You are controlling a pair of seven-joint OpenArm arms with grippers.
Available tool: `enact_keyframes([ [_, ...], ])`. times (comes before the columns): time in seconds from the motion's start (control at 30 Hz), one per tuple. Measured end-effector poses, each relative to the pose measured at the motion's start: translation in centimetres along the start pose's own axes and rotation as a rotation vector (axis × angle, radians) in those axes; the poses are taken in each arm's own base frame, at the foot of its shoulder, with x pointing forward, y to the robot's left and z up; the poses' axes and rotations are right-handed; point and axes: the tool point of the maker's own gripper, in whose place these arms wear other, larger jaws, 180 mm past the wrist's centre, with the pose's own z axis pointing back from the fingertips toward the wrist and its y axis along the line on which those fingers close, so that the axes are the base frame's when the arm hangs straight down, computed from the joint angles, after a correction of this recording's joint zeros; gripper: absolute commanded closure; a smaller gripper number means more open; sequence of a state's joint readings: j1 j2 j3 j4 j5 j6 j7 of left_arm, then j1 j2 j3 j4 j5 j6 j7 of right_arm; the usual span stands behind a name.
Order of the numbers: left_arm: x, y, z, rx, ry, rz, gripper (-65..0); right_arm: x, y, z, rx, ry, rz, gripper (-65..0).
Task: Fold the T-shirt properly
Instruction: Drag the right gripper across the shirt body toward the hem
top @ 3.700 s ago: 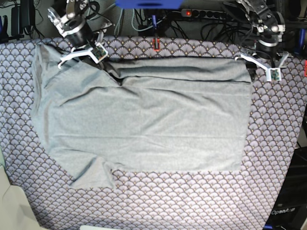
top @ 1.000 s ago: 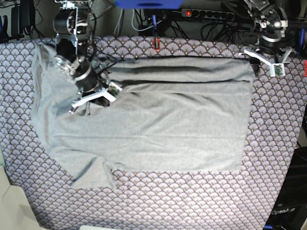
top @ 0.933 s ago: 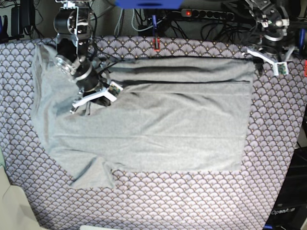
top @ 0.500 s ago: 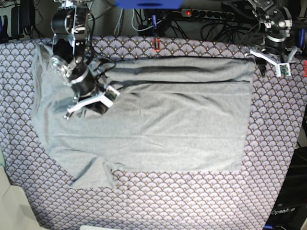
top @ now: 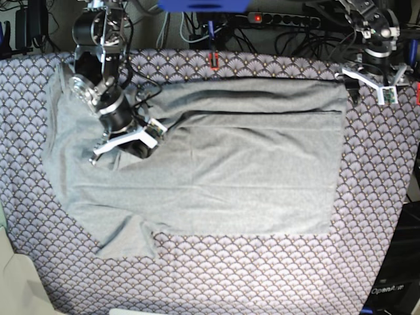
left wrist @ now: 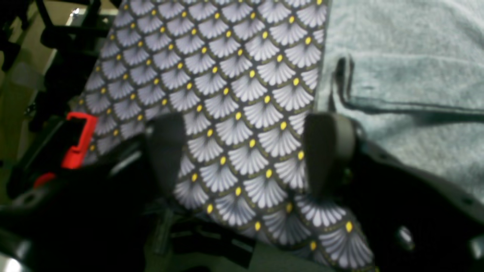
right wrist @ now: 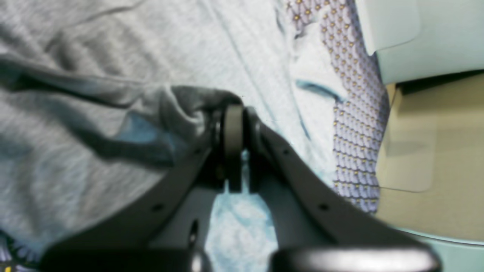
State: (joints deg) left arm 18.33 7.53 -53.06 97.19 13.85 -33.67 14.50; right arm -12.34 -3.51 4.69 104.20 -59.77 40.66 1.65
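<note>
Two claws: my right claw (right wrist: 233, 151) pinches a bunched fold of the soft, limp T-shirt (top: 249, 164); my left claw (left wrist: 247, 151), beside its hem corner, gapes empty.

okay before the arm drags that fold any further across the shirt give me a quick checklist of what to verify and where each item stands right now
1. Right gripper shut on a bunch of the T-shirt: ok, the right wrist view shows cloth pinched at the fingertips.
2. Left gripper open and free of cloth: ok, only the tablecloth shows between its fingers.
3. Left gripper off the shirt: ok, it sits beside the shirt's corner edge.
4. Far folded edge lying straight: ok in the base view.
5. Near sleeve flat: not ok, it sticks out crumpled.
6. How many layers are pinched: cannot tell.
</note>
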Motion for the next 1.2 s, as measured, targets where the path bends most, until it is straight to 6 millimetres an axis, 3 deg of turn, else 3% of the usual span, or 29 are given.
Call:
enact_keyframes([
  [0.37,0.1,0.0,0.0,-0.001,-0.002,0.000,-49.5,-0.6,0.7,-0.2,0.020,0.015,-0.008,-1.5],
  [0.53,0.0,-0.1,0.0,-0.001,-0.001,0.002,-49.5,-0.6,0.7,-0.2,0.020,0.015,-0.008,-13.2],
  [0.73,0.7,0.1,0.1,0.005,-0.017,-0.007,-49.5,-1.1,1.6,0.1,0.039,0.027,-0.013,-32.3],
  [0.83,0.7,0.1,0.2,0.007,-0.017,-0.009,-49.5,-1.1,1.6,0.1,0.039,0.027,-0.012,-36.5],
  [1.0,0.9,0.2,0.2,0.007,-0.021,-0.011,-49.5,-2.1,-0.6,0.1,0.001,0.050,0.047,-36.6],
  [1.1,0.9,0.2,0.2,0.008,-0.021,-0.012,-49.5,-4.2,-3.4,0.5,-0.069,0.105,0.032,-36.6],
  [1.2,2.2,0.4,0.4,0.021,-0.048,-0.023,-49.5,-6.2,-6.7,1.1,-0.140,0.149,0.043,-36.6],
])
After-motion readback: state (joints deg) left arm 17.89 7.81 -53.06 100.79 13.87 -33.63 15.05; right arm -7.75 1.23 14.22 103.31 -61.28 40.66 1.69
